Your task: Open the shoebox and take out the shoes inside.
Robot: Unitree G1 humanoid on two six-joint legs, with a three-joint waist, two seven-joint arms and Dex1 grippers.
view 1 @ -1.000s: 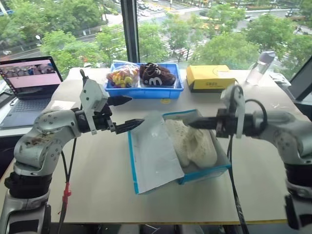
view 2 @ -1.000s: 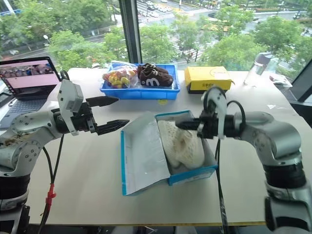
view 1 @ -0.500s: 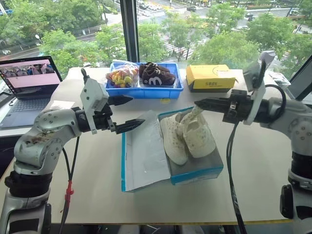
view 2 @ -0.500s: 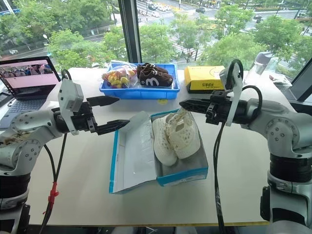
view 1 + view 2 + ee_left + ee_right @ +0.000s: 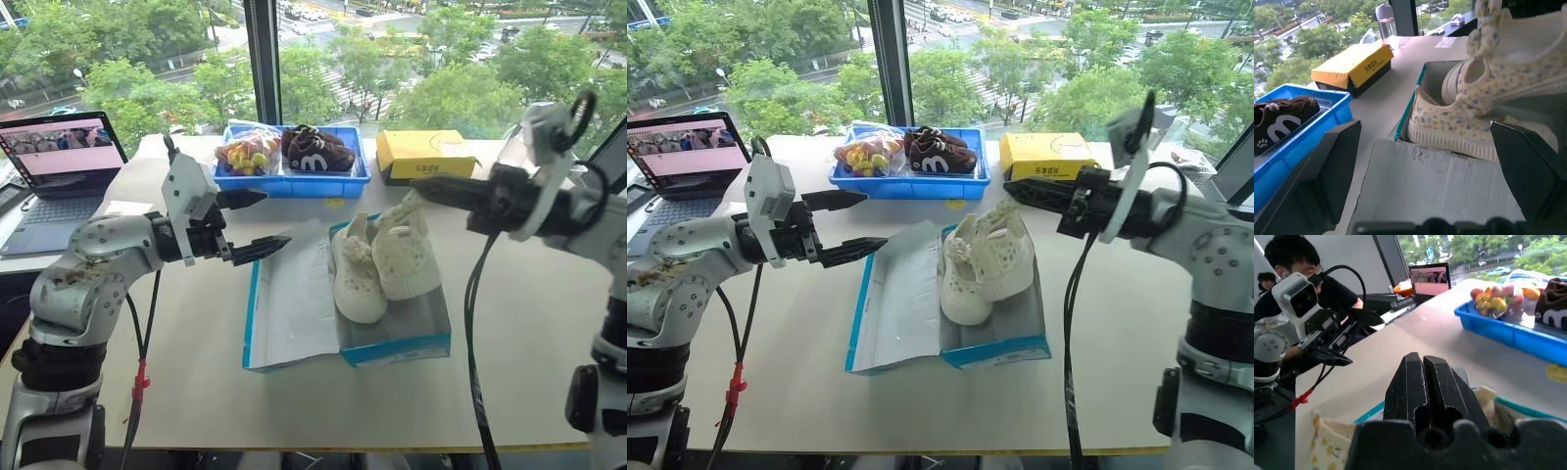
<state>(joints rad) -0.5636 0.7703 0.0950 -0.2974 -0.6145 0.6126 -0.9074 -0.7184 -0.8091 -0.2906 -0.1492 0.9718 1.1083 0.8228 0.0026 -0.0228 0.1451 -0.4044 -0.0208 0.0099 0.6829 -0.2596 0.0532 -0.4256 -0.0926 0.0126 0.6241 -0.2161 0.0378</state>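
My right gripper [image 5: 1011, 189], clamped on one of the shoes [image 5: 986, 264], has risen and swung right, hoisting that shoe's heel out of the shoebox [image 5: 950, 323], whose lid lies flat toward my left gripper [image 5: 862, 223].

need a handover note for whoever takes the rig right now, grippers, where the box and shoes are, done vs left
Right gripper: shut on one of the cream-white lacy children's shoes, pinching it at the top; it hangs tilted, lower end apparently still inside the box.
Left gripper: open, holding nothing, level above the table beside the lid.
Bright blue rectangular cardboard shoebox: mid-table, open, its white-lined lid lying flat toward the left arm.
Done: box opened, one shoe gripped and partly raised.
Left: lift the shoes clear of the box and set them on the table.
Not the job's: blue tray with dark brown shoes, yellow box.
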